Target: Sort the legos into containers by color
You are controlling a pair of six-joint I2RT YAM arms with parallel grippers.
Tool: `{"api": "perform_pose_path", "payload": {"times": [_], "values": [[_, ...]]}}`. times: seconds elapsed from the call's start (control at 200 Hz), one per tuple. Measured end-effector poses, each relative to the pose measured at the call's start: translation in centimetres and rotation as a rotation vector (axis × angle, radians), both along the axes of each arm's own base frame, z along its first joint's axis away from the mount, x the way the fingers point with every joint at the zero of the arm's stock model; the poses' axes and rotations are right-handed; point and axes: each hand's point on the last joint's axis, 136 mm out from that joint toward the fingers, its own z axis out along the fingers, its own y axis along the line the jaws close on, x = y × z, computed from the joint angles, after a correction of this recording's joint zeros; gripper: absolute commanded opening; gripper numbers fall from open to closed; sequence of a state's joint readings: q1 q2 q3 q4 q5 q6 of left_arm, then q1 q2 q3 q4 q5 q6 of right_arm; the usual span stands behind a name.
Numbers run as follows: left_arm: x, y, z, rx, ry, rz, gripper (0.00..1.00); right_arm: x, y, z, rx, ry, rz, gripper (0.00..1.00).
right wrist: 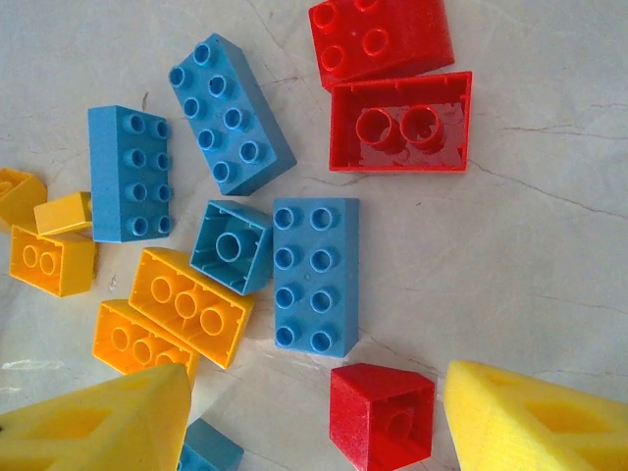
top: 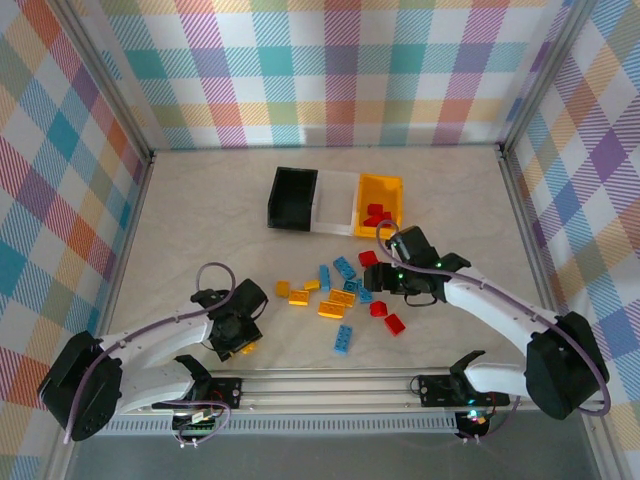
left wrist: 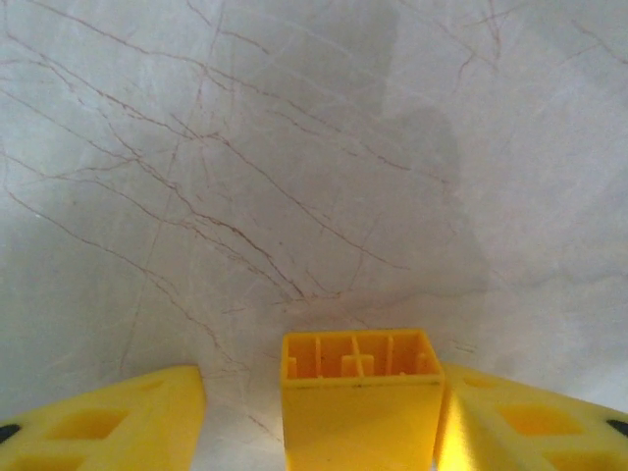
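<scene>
We find the left gripper (left wrist: 319, 378) near-left on the table (top: 200, 220), jaws open astride a yellow brick (left wrist: 358, 402) — the right gripper (right wrist: 319, 378), jaws also open, hangs over the scattered legos (top: 340, 295) mid-table, the containers (top: 290, 215) just beyond.

Top view: your counter (top: 200, 220) is pale cream marble with thin brown veins. The walls (top: 340, 70) carry a pastel plaid of pink, teal, yellow, orange and purple. The containers read black bin (top: 291, 197), white bin (top: 336, 200) and yellow-orange bin (top: 380, 186), the last with red bricks (top: 376, 213) inside. The loose legos (top: 340, 300) are blue, red and yellow-orange. Your arms (top: 490, 305) are white with black joints and lilac cables (top: 215, 270).

Left wrist view: the left gripper (left wrist: 319, 378) has yellow jaws, with a yellow brick (left wrist: 360, 402) between them.

Right wrist view: the right gripper (right wrist: 319, 383) also has yellow jaws. You see sky-blue pieces (right wrist: 316, 275), red pieces (right wrist: 383, 417) and orange pieces (right wrist: 191, 306).
</scene>
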State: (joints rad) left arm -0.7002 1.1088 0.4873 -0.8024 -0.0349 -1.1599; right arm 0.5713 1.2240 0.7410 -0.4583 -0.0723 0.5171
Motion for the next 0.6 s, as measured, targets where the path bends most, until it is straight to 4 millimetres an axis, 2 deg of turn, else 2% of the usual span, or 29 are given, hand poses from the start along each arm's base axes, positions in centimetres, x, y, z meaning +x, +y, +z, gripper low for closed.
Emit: {"api": "perform_pose_path", "payload": {"times": [0.05,0.185,0.465,0.54,0.605], "values": [[-0.1,0.1,0.0,0.008,0.008,-0.002,0.49,0.0,0.0,0.1,0.004,-0.006,0.0,0.69],[-0.2,0.2,0.0,0.016,0.016,-0.008,0.45,0.1,0.0,0.5,0.012,-0.021,-0.001,0.69],[-0.1,0.1,0.2,0.008,0.009,-0.008,0.44,0.2,0.0,0.7,0.014,-0.028,-0.001,0.69],[0.6,-0.8,0.7,-0.027,-0.018,-0.013,0.44,0.2,0.0,0.8,0.016,-0.032,-0.002,0.7],[1.9,-1.7,1.9,-0.055,-0.058,-0.03,0.45,0.2,0.0,0.9,0.017,-0.036,-0.002,0.7]]}}
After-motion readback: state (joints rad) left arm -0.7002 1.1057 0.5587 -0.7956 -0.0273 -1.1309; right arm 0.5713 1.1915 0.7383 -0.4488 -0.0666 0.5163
